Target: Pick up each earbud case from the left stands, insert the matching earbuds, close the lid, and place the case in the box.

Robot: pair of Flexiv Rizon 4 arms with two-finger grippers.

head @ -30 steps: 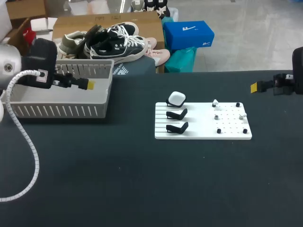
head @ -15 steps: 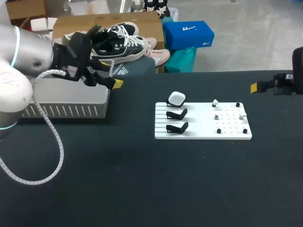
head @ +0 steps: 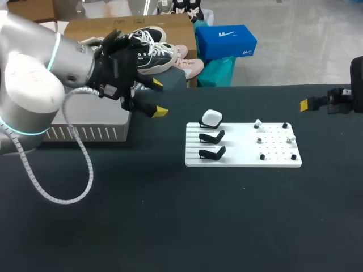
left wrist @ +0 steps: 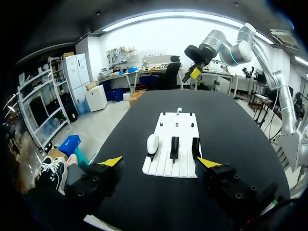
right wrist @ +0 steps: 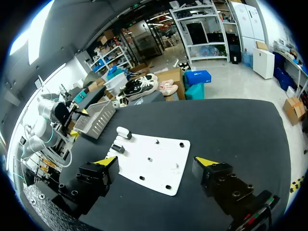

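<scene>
One small white rounded plastic earbud case [head: 212, 118] is seen resting on the farthest of three black stands [head: 212, 136], at the left end of a flat white pegged board [head: 238, 154]. The other two stands are bare. Several tiny white and black pieces [head: 260, 140] are dotted over the board's right half; they are too small to be counted with certainty or told as earbuds. One grey slatted plastic box [head: 85, 134] stands left of the board on the black surface [head: 170, 215]. The left gripper [head: 159, 97] is held above the surface between box and board, its fingers spread wide with nothing in them. The right gripper [right wrist: 155, 160] is seen near the surface's right edge, fingers likewise wide and empty. The case is judged light, hard and glossy, so probably slippery on its curves. It is best taken across two opposite sides near the middle, gently enough that the lid is not sprung.
</scene>
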